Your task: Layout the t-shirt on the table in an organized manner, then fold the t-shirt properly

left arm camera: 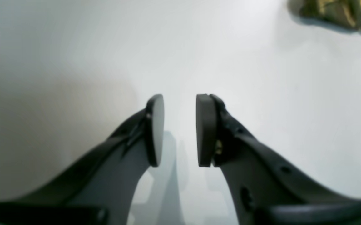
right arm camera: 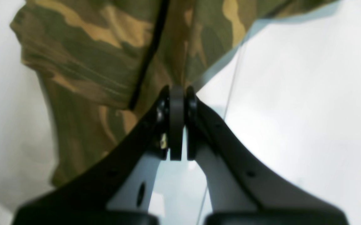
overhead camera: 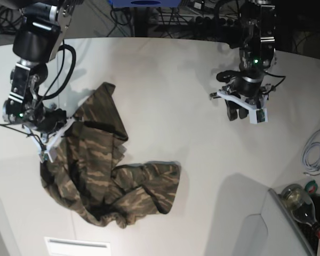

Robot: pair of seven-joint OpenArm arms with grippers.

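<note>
- The right gripper [right arm camera: 180,123] is pinched tight on the soft, crumpled t-shirt [overhead camera: 104,165], which spreads toward 5 o'clock over the smooth white table [overhead camera: 170,85].
- The left gripper [left arm camera: 180,129] has its jaws apart, holding nothing, well apart from the shirt.

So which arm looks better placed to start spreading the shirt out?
The right gripper: its jaws are shut on the t-shirt. The left gripper hangs open over bare table.
</note>
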